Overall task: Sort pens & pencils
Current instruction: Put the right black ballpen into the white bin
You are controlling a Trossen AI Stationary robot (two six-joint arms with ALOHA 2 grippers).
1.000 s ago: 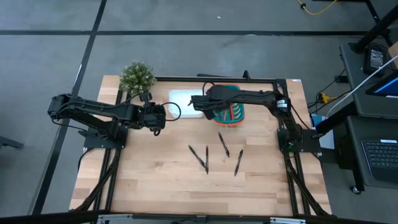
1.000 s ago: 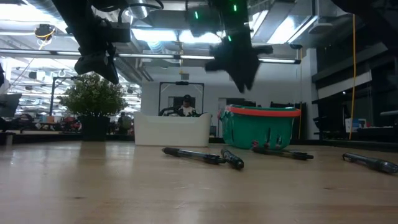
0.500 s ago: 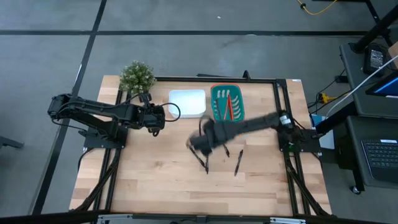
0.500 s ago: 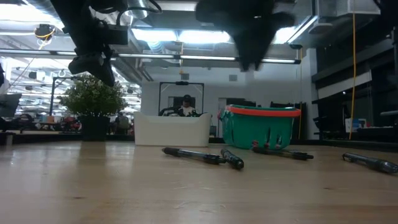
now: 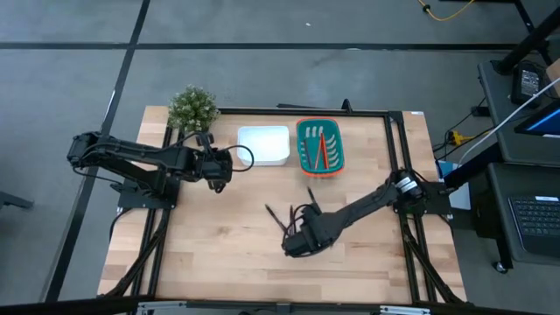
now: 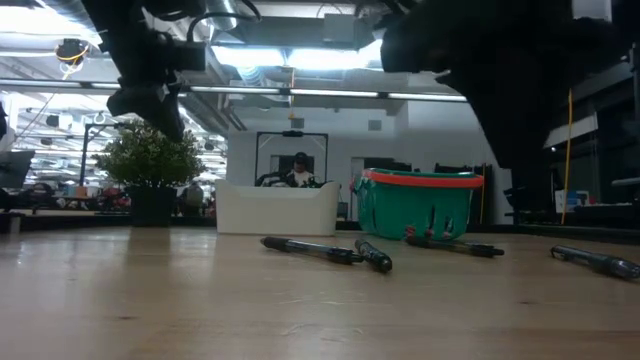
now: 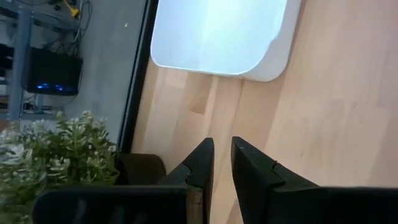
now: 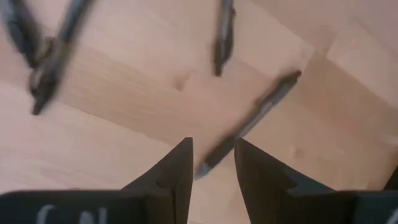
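The right gripper (image 5: 296, 248) is now found low over the table (image 5: 219, 262), toward six o'clock from the green basket (image 5: 319, 171), whereas a second ago it was held directly above that basket and half a second ago it was seen midway, blurred, over the pens. In the right wrist view its two fingers (image 8: 171, 171) are seen parted with nothing between them, and a pen (image 8: 249, 124) lies on the wood just beyond their tips. The pens (image 5: 282, 219) are left where they were earlier, scattered on the table's middle: two crossing at nine o'clock from the right arm's forearm, one (image 5: 313, 199) at six o'clock from the basket, and the fourth now covered by the arm in the high view. The pencils (image 5: 320, 149) are seen lying inside the basket, red and orange, now uncovered. The white tray (image 5: 263, 145) stands at nine o'clock from the basket, apart from it. The left gripper (image 5: 220, 166) is unchanged, held at nine o'clock from the tray; in the left wrist view its fingers (image 7: 199, 168) are seen slightly apart and empty. A potted plant (image 5: 192, 107) stands at the table's ten-o'clock corner.
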